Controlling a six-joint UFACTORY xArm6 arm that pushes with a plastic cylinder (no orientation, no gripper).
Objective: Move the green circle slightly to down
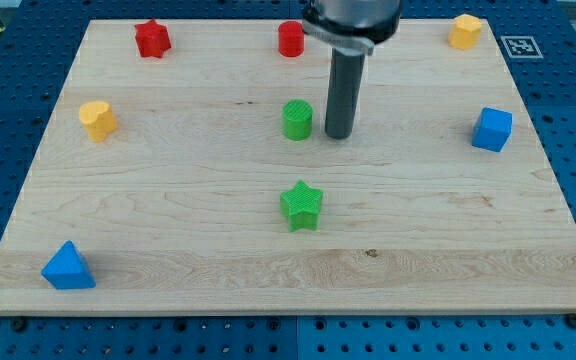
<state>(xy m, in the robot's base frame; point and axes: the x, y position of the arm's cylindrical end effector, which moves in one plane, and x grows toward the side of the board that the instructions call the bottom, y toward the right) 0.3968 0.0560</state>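
The green circle is a short green cylinder a little above the middle of the wooden board. My tip rests on the board just to the right of the green circle, with a small gap between them. The dark rod rises from there to the view's top. A green star lies below the green circle, towards the view's bottom.
A red star and a red cylinder sit along the top edge. A yellow block is at the top right, a yellow heart at the left, a blue cube at the right, and a blue triangle at the bottom left.
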